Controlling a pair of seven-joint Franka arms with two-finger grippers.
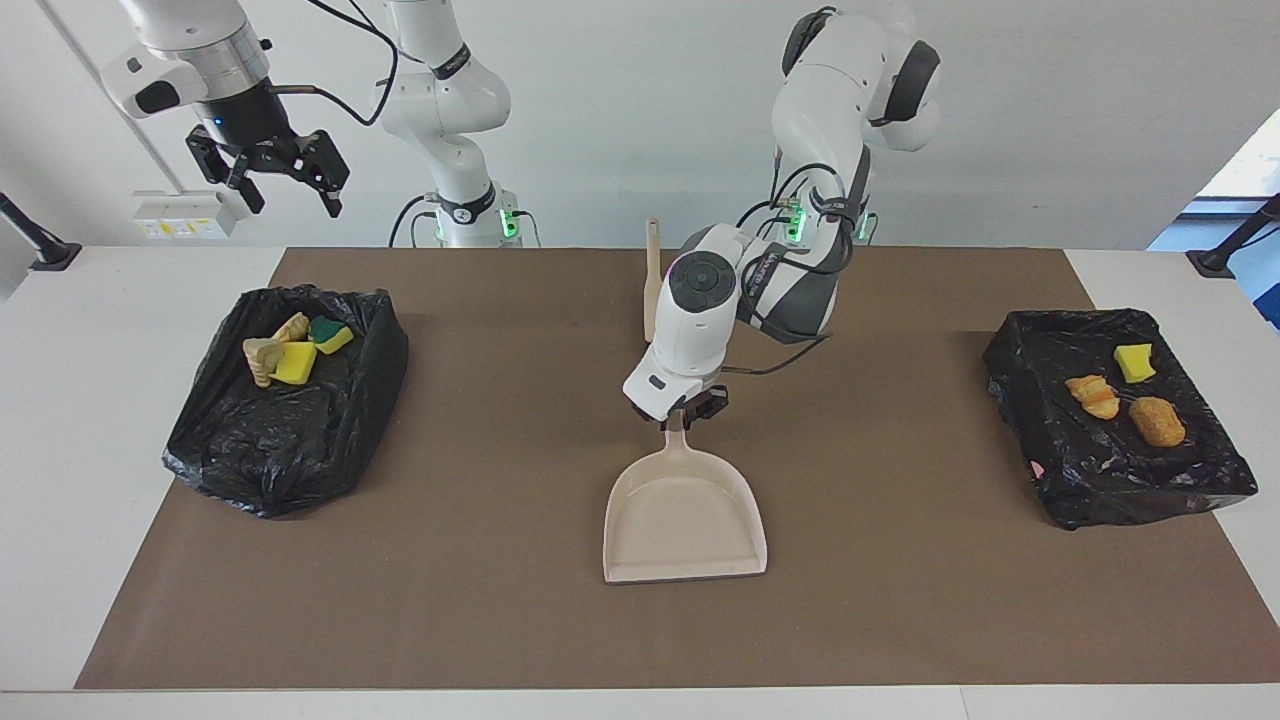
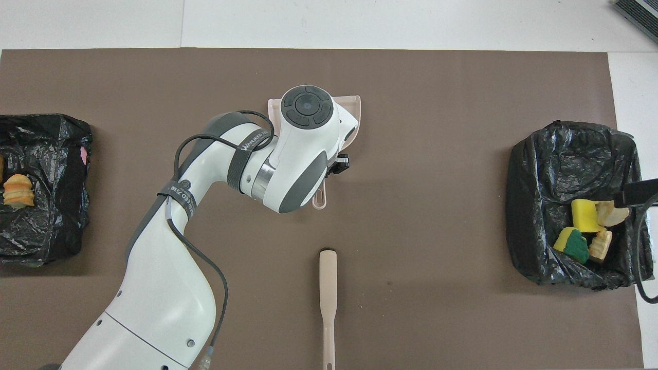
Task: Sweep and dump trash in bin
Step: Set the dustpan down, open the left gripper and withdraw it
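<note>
Seemingly done: trash scraps (image 1: 293, 350) (image 1: 1125, 395) all inside two black-bagged bins (image 1: 270, 460) (image 1: 1180, 490); brown mat bare. Left hand (image 1: 684, 414) at beige plastic dustpan (image 1: 685, 515) handle, grip unclear; right hand (image 1: 283, 180) wide, waiting.

My dustpan (image 1: 685, 515) looks like smooth beige plastic, slightly glossy. The mat (image 1: 500, 600) on the tabletop is matt brown paper. Both bin liners (image 1: 285, 430) are crinkled, shiny black plastic film. Sponge bits (image 1: 296, 364) look porous.

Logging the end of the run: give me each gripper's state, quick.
Left gripper: at the dustpan handle in mid-table; open or shut cannot be told.
Right gripper: open, empty, raised over its own end of the table.
</note>
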